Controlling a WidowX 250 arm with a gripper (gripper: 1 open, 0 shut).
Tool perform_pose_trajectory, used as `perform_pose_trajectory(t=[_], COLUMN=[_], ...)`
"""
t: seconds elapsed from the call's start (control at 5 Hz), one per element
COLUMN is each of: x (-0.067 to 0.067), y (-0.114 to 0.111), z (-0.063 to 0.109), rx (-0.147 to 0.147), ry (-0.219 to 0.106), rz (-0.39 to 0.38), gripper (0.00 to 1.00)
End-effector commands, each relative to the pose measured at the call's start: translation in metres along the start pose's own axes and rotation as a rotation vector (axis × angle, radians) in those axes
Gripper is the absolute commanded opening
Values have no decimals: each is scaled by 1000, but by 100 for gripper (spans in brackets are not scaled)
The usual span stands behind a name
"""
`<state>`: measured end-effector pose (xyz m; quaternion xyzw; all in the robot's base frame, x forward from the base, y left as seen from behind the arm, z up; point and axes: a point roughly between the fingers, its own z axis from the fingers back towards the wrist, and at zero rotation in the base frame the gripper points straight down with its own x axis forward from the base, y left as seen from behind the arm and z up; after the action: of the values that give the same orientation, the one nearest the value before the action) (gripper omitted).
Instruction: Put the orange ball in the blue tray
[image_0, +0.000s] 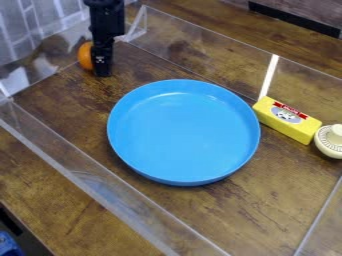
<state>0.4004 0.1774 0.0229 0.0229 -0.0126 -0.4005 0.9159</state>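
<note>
One orange ball beside gripper

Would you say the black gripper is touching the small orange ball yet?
Cannot tell. In the camera view the black gripper stands right in front of the small orange ball, covering its right side, so neither contact nor a gap shows.

Gripper points down at far left, right in front of orange ball. Blue tray sits mid-surface, well apart. Yellow box right of tray, on wooden surface.
</note>
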Motion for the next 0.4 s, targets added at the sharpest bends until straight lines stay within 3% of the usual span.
perform_pose_trajectory(t=[0.0,0.2], x=[15,17], y=[3,1], z=[32,37], rx=[58,59], ry=[-29,-34], rz=[-17,-12], gripper=[0,0])
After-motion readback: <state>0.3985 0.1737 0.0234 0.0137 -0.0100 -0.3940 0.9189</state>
